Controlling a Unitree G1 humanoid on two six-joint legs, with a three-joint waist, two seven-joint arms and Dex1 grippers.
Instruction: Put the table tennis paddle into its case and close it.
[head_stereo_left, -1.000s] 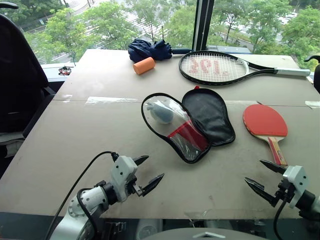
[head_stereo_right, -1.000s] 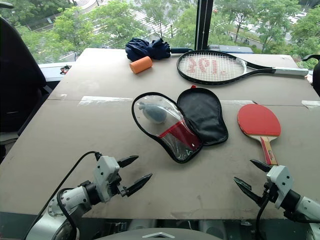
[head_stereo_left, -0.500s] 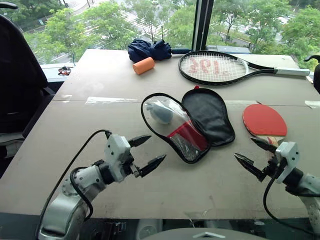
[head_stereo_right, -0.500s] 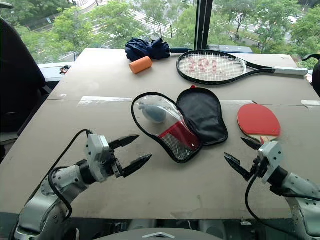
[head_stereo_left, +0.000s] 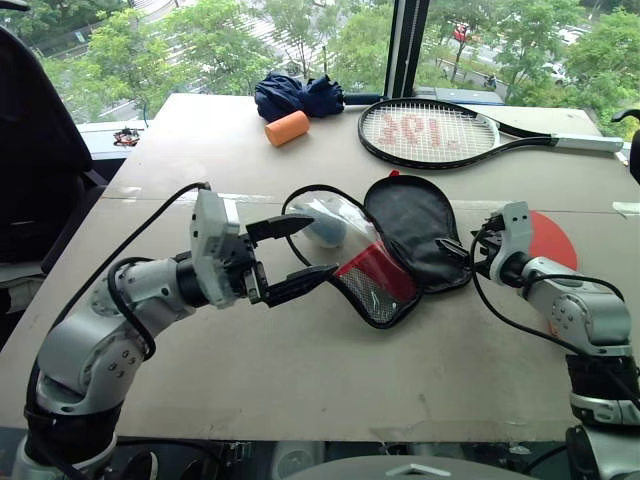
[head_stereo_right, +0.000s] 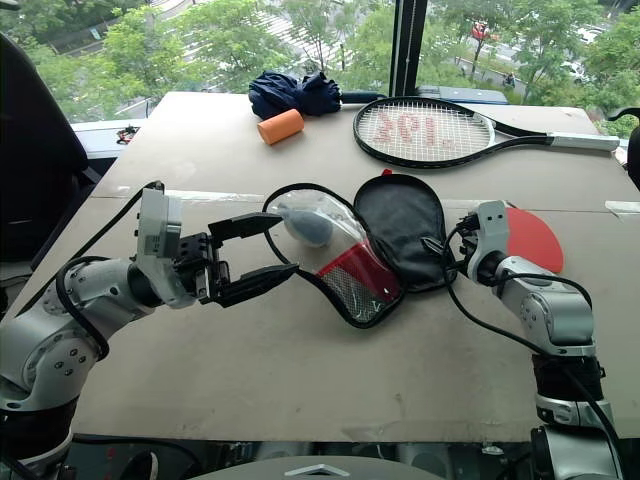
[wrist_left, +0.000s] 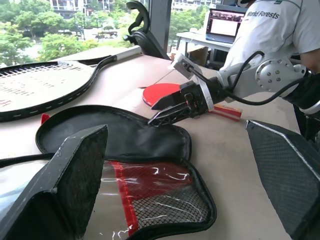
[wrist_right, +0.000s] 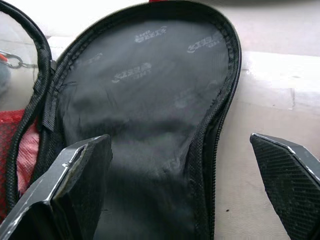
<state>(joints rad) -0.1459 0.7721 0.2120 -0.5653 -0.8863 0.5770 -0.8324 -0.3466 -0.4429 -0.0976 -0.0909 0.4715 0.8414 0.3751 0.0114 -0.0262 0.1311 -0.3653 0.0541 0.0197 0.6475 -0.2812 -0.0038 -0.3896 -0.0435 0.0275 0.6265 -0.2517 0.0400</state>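
The case (head_stereo_left: 415, 228) lies unzipped and spread flat mid-table. Its black lined half (wrist_right: 150, 110) is on the right. Its clear-window half with the red panel (head_stereo_left: 372, 270) is on the left, with a fuzzy grey-blue ball (head_stereo_left: 322, 226) under the window. The table tennis paddle (head_stereo_left: 552, 238) lies right of the case, red face up, partly hidden behind my right arm; its handle (wrist_left: 227, 112) shows in the left wrist view. My left gripper (head_stereo_left: 322, 247) hovers open just left of the clear half. My right gripper (head_stereo_left: 455, 252) is open at the black half's right edge, empty.
A large black tennis racket (head_stereo_left: 440, 135), a dark blue fabric bundle (head_stereo_left: 295, 97) and an orange cylinder (head_stereo_left: 288, 129) lie at the table's far side. A black chair (head_stereo_left: 30, 150) stands at the left. A person in a white shirt (wrist_left: 265, 30) sits beyond the right end.
The left arm has risen and the right arm has reached forward from the table's near edge. The left gripper now hangs by the case's clear half; the right crossed in front of the paddle to the black half.
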